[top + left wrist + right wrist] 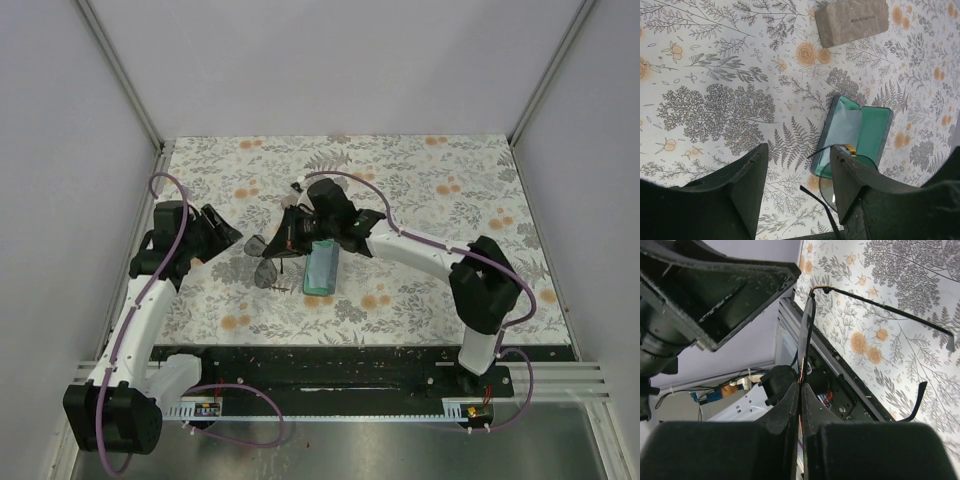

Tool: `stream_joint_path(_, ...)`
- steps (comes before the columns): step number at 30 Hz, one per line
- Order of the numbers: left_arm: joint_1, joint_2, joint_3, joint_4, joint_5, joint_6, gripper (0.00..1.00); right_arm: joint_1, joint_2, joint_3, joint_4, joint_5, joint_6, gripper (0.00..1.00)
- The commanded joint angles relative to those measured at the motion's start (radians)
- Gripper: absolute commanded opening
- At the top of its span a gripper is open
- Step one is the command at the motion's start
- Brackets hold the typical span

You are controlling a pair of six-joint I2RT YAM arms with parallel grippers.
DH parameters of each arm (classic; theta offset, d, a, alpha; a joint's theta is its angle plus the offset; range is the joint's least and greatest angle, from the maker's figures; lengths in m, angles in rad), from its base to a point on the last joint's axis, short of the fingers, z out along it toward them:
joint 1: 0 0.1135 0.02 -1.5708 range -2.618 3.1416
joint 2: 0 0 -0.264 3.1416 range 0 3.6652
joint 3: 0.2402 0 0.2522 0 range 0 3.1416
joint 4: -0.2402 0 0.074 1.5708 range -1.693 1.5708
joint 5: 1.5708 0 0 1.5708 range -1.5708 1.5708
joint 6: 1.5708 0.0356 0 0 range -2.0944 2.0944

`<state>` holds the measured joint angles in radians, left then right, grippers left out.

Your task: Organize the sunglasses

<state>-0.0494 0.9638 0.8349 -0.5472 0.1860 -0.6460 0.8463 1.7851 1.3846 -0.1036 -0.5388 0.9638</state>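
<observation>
Sunglasses (267,272), thin black frame with see-through lenses, are held mid-table between the grippers. The left gripper (800,150) stands to their left, jaws wide and empty. The right gripper (800,390) pinches the frame at the bridge. Just right of them lies an open slate-blue case (321,268), its teal lining holding a pale cloth (847,132). A tan oblong case (852,21) is cut off at the left wrist view's edge.

Near the middle of the table (420,295), the sunglasses (266,270) sit between the left gripper (228,232) on their left and the right gripper (284,243) on their right (its fingers pinch the bridge between the lenses). Just right of them lies an open case (321,267) with a cloth (845,132) in it, nearer than the right gripper. A closed case (852,21) lies apart from the open one, toward the back of the table.
</observation>
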Motion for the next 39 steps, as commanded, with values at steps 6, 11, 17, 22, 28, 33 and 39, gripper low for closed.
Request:
stream_joint_path(6, 0.028, -0.004, -0.013, 0.006, 0.02, 0.043, 0.56, 0.011, 0.164, -0.058, 0.482, -0.089, 0.214, 0.0)
stream_joint_path(11, 0.028, 0.007, -0.031, 0.015, 0.013, 0.054, 0.56, 0.005, 0.241, -0.048, 0.521, -0.076, 0.204, 0.0)
stream_joint_path(17, 0.029, -0.002, -0.025, 0.006, -0.01, 0.069, 0.57, -0.015, 0.283, -0.061, 0.587, -0.079, 0.175, 0.0)
stream_joint_path(22, 0.031, 0.009, -0.022, 0.004, -0.008, 0.088, 0.57, -0.019, 0.296, -0.096, 0.619, -0.078, 0.13, 0.0)
stream_joint_path(28, 0.029, 0.041, -0.034, 0.02, 0.023, 0.091, 0.57, -0.023, 0.336, -0.128, 0.631, -0.064, 0.125, 0.02)
stream_joint_path(33, 0.028, 0.052, -0.075, 0.055, 0.05, 0.071, 0.59, -0.023, 0.338, -0.156, 0.622, -0.03, 0.112, 0.45)
stream_joint_path(39, 0.022, 0.061, -0.108, 0.076, 0.052, 0.063, 0.6, -0.023, 0.258, -0.085, 0.322, 0.08, -0.051, 0.64)
